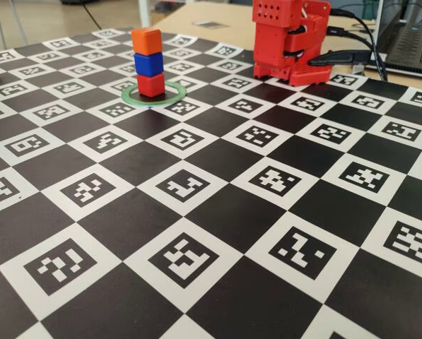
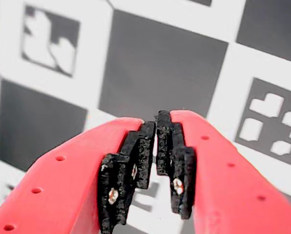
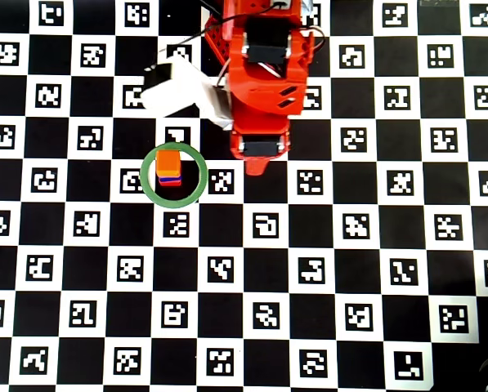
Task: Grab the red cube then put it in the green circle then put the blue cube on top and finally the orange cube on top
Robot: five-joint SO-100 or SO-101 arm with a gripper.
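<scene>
Already stacked: the small matte red cube (image 1: 151,85) sits inside the thin pale green ring (image 1: 175,90), the deep-blue cube (image 1: 148,64) on it, the bright orange cube (image 1: 147,42) on top. In the overhead view the tower (image 3: 169,167) stands left of the ring's centre, and the upper cubes look slightly offset, so you have a narrow column with little margin. The red plastic gripper (image 2: 156,141) shows its black-padded fingers (image 2: 141,153) pressed together on nothing, above the checkerboard-marker counter (image 1: 218,212). The folded arm (image 3: 260,90) rests just beside the ring. Your risk, as I judge it: any sweep of that arm toward the ring clips the tower and topples it; jolting the counter could do likewise.
</scene>
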